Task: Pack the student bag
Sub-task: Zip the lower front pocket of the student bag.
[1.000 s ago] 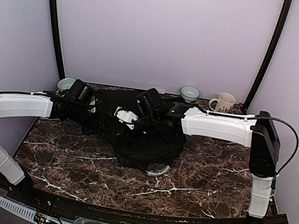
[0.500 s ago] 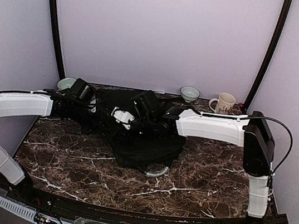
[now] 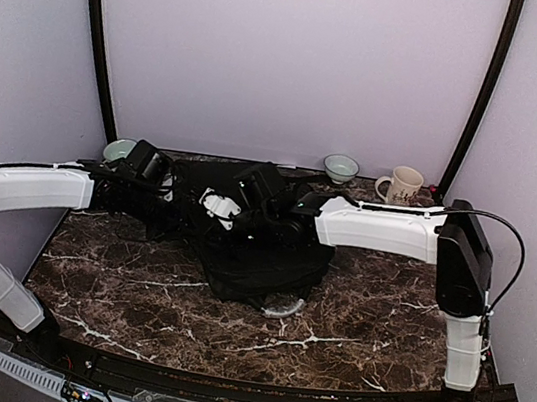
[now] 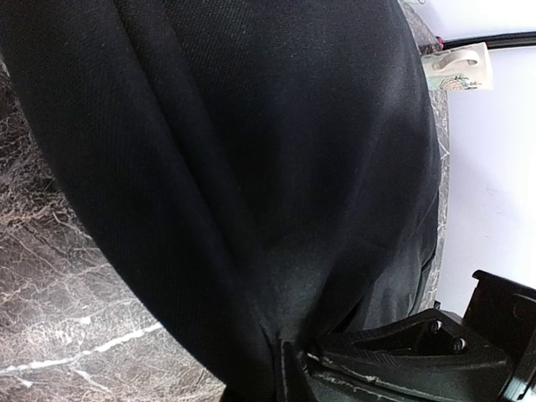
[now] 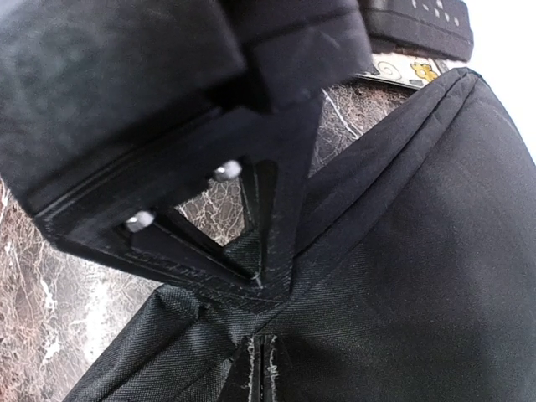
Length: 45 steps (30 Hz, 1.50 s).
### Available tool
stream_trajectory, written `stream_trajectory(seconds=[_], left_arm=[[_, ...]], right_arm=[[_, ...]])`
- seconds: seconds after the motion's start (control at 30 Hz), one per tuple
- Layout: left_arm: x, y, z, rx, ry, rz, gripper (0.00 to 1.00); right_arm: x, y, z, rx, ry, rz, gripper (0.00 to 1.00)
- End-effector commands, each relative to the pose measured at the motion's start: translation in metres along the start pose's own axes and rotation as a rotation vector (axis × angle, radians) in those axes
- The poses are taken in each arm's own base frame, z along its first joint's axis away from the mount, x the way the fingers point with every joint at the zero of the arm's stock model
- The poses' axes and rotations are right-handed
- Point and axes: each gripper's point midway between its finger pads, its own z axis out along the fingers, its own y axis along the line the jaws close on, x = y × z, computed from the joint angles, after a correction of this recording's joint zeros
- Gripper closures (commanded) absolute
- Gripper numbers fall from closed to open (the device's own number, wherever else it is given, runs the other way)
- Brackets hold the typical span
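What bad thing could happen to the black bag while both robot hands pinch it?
The right gripper and left gripper each pinch only a thin fold of the student bag, so the fabric might slip free. The mug and bowl stand close behind the bag; a pull that swings it backward could knock them.

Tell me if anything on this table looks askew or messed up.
The student bag lies rumpled and skewed on the table, fabric bunched where the left tool and right tool pinch it. The mug, the far-left bowl and the middle bowl stand upright; nothing spilled.
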Motion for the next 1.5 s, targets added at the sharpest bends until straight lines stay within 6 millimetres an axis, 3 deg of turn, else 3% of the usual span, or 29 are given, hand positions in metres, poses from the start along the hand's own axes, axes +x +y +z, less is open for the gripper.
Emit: stream_trajectory(seconds=[0.0,0.17,0.4,0.67,1.17,1.47], left_arm=[[-0.015,-0.05,-0.038,0.154,-0.093,0.094,1.0],[-0.013,-0.045,-0.04,0.14,-0.1,0.086,1.0],[-0.009,-0.035,-0.045,0.111,-0.119,0.077,1.0],[-0.007,-0.031,-0.05,0.1,-0.128,0.085,1.0],[0.0,-0.022,-0.057,0.084,-0.13,0.094,1.0],[0.003,-0.022,-0.064,0.086,-0.131,0.112,1.0]], right_arm=[[0.017,-0.013,0.0,0.037,0.059,0.065,1.0],[0.024,-0.027,-0.007,0.042,0.05,0.188,1.0],[0.041,-0.075,-0.029,0.141,-0.03,0.477,1.0],[0.063,-0.098,-0.044,0.115,-0.125,0.737,1.0],[0.114,-0.156,-0.086,0.232,-0.151,0.931,1.0],[0.135,-0.174,-0.114,0.3,-0.151,0.946,1.0]])
